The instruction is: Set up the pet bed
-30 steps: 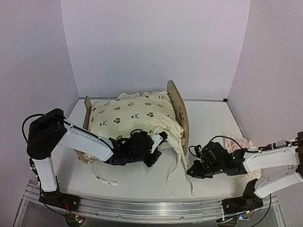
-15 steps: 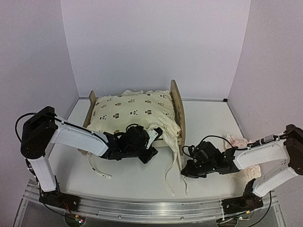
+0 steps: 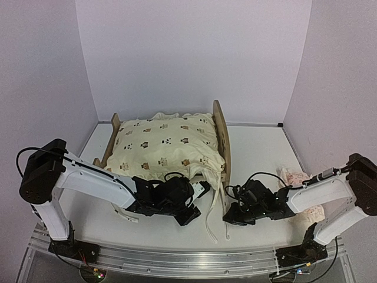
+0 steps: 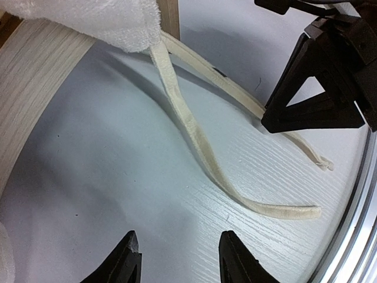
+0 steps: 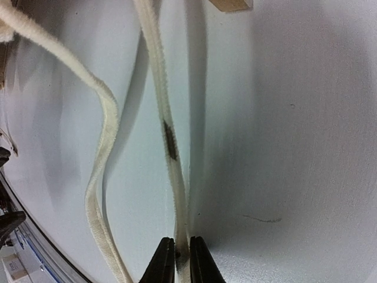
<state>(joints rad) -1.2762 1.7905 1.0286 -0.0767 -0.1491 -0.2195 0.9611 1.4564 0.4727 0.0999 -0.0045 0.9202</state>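
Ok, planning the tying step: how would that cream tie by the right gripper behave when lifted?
Probably floppy: the cream tie lies in loose curves on the table. Likely light, being thin. Its fuzzy surface probably resists slipping.

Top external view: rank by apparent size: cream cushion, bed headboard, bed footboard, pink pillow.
1. cream cushion
2. headboard, seen nearly edge-on
3. footboard and pink pillow: not ranked against each other, since the right arm hides part of the pillow.
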